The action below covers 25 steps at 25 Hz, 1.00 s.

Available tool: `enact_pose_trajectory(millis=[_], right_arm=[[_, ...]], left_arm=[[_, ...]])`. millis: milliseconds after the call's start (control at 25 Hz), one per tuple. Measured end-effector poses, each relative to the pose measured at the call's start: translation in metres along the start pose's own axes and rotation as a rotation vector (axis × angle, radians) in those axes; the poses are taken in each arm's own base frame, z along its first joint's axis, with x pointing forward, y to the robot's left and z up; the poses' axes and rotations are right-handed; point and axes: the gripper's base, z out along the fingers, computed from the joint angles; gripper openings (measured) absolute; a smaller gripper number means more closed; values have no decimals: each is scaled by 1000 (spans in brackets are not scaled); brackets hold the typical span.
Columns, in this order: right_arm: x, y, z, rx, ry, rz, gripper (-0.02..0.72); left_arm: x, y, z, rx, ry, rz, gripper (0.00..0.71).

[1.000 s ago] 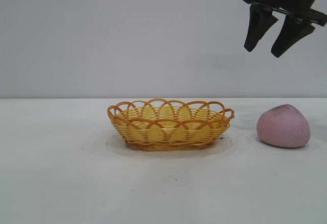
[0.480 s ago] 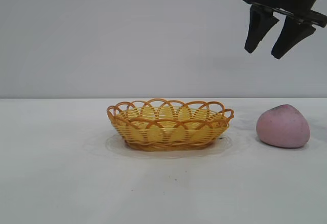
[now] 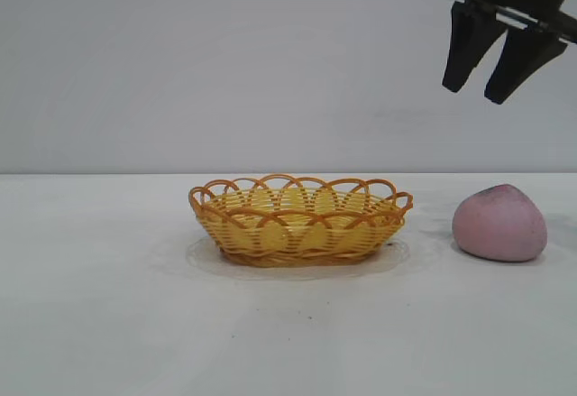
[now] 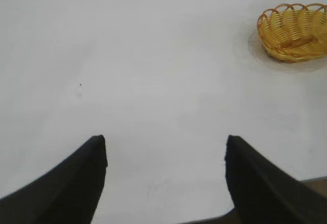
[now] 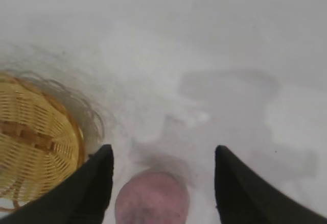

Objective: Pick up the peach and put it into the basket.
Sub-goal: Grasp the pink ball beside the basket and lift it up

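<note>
Nothing done yet — the peach [image 3: 500,224] sits on the table [image 3: 108,324], well apart from the empty basket [image 3: 300,220] and on its right. Right end effector [image 3: 489,78] hangs high above the peach, fingers apart, holding nothing; the left end effector [image 4: 166,175], also spread, idles off to the side. Left to do, I'd say — descend, grasp, carry over, release.
</note>
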Motion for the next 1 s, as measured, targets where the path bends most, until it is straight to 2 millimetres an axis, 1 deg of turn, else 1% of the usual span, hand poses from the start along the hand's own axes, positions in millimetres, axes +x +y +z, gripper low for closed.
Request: enact_pose_trajectory(millis=[200,440,640,880,1000], right_arm=[[1,4,-8,-4,3,-10,412],[9,5,-9,-21,90,-22,412],[13,9,-6,54,169,-31,412],[16,40,4,159,266,-1,412],[22,49,5,195,339,37,412]], left_arm=[[-1,0,1,-2,-10,0,480],[-1,0,1,-2,-12,0,480],[-1,0,1,-2,-12,0,480],[-1,0,1,-2,-12,0,480],[-1,0,1,-2,-12,0,480]])
